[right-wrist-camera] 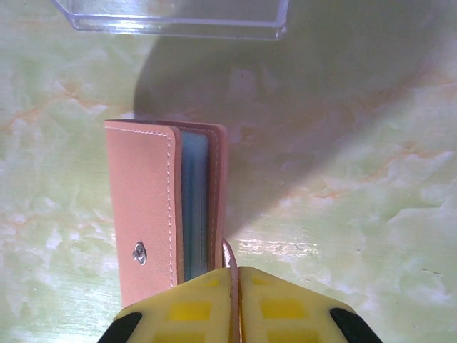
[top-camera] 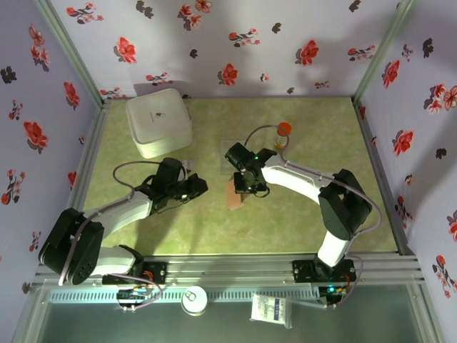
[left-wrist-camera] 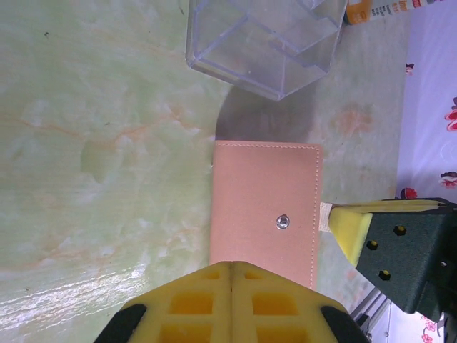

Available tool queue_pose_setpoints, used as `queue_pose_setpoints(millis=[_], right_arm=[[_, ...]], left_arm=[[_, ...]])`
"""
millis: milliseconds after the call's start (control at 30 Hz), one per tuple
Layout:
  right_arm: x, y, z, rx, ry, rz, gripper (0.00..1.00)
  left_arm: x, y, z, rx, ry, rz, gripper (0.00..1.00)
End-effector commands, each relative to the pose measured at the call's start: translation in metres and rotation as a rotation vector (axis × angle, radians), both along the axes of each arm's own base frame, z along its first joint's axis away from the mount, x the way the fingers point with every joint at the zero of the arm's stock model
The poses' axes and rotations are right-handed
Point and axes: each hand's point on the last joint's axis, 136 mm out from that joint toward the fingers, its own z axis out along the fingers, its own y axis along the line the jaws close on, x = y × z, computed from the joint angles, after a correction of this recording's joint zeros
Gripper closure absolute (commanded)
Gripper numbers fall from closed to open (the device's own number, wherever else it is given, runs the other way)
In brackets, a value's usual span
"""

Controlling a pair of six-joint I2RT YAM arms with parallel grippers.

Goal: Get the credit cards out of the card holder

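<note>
- The card holder is seen near the middle of the green marbled table, between the two grippers.
- In the right wrist view the tan cover is held slightly ajar, and blue-grey inner pockets are shown between its two flaps.
- A metal snap stud is set in the outer cover.
- The right gripper is pressed together on a thin tan tab at the near right edge of the card holder; the tab is pinched between the yellow pads.
- The left gripper is brought together with nothing between its pads, its tips in the air, a clear gap to the left of the card holder.
- A clear plastic box is placed just beyond the card holder, on its far side.
- A white square container is set at the far left of the table.
- An orange-capped bottle is seen far of the right gripper.
</note>
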Motion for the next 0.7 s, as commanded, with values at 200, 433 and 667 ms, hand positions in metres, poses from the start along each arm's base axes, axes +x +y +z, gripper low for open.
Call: queue_pose_setpoints(millis=[200,433,667], right_arm=[[-0.001,0.014,0.037,-0.027,-0.062,0.063,0.90],[-0.003,0.032,0.045,-0.037,-0.067,0.131,0.91],[-0.009,0.042,0.053,0.017,-0.082,0.185,0.91]], left_arm=[[-0.002,0.014,0.008,-0.011,-0.038,0.023,1.00],[-0.003,0.014,0.003,-0.013,-0.021,0.018,1.00],[0.000,0.006,-0.006,-0.019,0.014,0.001,1.00]])
